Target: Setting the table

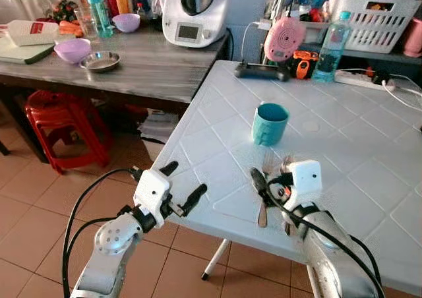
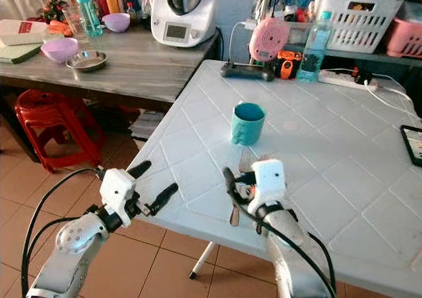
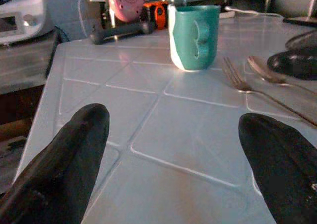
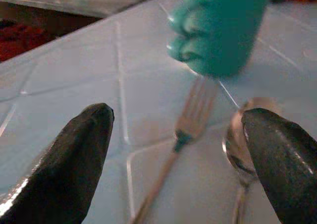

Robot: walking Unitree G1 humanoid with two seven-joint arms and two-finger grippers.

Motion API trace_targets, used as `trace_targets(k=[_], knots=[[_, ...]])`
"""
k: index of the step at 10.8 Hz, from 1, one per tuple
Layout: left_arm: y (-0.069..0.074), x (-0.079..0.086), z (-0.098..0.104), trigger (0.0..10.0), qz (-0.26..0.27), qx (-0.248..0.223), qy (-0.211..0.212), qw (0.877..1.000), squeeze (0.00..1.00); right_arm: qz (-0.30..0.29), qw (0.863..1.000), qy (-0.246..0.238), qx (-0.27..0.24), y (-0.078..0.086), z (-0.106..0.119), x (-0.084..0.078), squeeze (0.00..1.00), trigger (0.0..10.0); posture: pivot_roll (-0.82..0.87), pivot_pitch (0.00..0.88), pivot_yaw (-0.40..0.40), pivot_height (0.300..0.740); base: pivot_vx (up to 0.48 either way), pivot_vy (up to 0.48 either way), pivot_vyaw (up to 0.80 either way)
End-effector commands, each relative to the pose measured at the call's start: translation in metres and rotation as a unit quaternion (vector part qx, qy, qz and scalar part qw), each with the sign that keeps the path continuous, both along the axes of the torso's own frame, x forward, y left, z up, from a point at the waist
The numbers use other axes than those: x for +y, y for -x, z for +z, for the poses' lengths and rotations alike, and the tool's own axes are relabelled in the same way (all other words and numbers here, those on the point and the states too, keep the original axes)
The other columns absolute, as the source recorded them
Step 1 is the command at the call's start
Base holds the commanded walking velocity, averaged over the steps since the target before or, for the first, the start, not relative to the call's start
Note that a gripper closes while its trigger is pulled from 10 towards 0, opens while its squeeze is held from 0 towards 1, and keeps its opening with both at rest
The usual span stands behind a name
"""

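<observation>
Right gripper [image 4: 178, 149] was held wide over fork [image 4: 190, 120] and spoon [image 4: 242, 152]; left gripper [image 3: 173, 149] wide, idle. Cutlery placement judged ongoing; a grasp or retreat was needed next.

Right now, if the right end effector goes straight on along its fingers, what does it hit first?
Likely the teal cup. The open right end effector straddles the fork and spoon lying on the white table, pointing at the cup; depth is uncertain.

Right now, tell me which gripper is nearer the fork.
Right. The right gripper hovers directly over the fork, fingers open astride it; the left gripper hangs open over the table's near left corner.
</observation>
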State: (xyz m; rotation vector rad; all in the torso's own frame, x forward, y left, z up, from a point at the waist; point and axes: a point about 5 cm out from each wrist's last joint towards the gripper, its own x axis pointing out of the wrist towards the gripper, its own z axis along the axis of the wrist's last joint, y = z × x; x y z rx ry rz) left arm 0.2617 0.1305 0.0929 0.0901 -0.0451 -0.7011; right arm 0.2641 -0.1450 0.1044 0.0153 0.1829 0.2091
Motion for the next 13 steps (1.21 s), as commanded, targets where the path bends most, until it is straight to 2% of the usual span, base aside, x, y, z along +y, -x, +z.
trace_targets(k=[1, 4, 6, 8, 11, 12, 13], knots=[[0.000, -0.003, 0.008, 10.0, -0.027, -0.016, 0.004, 0.999, 0.00, -0.008, 1.000, -0.012, 0.013, -0.001, -0.002, -0.001, 0.00, 10.0, 0.05, 0.000, 0.006, 0.740, 0.000, 0.000, 0.00], [0.002, -0.004, 0.009, 10.0, -0.059, -0.014, 0.000, 0.998, 0.00, -0.016, 1.000, -0.018, 0.019, -0.010, 0.000, 0.002, 0.00, 10.0, 0.05, 0.000, 0.010, 0.740, 0.000, 0.000, 0.00], [0.005, -0.003, 0.008, 10.0, -0.089, 0.001, 0.001, 0.996, 0.00, -0.016, 0.999, -0.029, 0.041, -0.017, -0.002, 0.009, 0.00, 10.0, 0.05, 0.000, 0.009, 0.740, 0.000, 0.000, 0.00], [0.008, -0.007, 0.008, 10.0, -0.109, 0.004, -0.004, 0.994, 0.00, -0.014, 0.996, -0.033, 0.079, -0.023, -0.007, 0.014, 0.00, 10.0, 0.04, 0.000, 0.004, 0.740, 0.000, 0.000, 0.00], [0.012, -0.011, 0.011, 10.0, -0.122, 0.006, 0.004, 0.992, 0.00, -0.021, 0.991, -0.039, 0.128, -0.023, -0.016, 0.015, 0.00, 10.0, 0.05, 0.000, 0.002, 0.740, 0.000, 0.000, 0.00], [0.013, -0.012, 0.011, 10.0, -0.126, 0.006, 0.004, 0.992, 0.00, -0.023, 0.988, -0.037, 0.145, -0.022, -0.020, 0.015, 0.00, 9.6, 0.05, 0.000, 0.004, 0.740, 0.000, 0.000, 0.00], [0.013, -0.012, 0.010, 10.0, -0.129, 0.007, 0.003, 0.992, 0.00, -0.025, 0.988, -0.028, 0.152, -0.021, -0.022, 0.014, 0.00, 1.6, 0.04, 0.000, 0.006, 0.740, 0.000, 0.000, 0.00]])
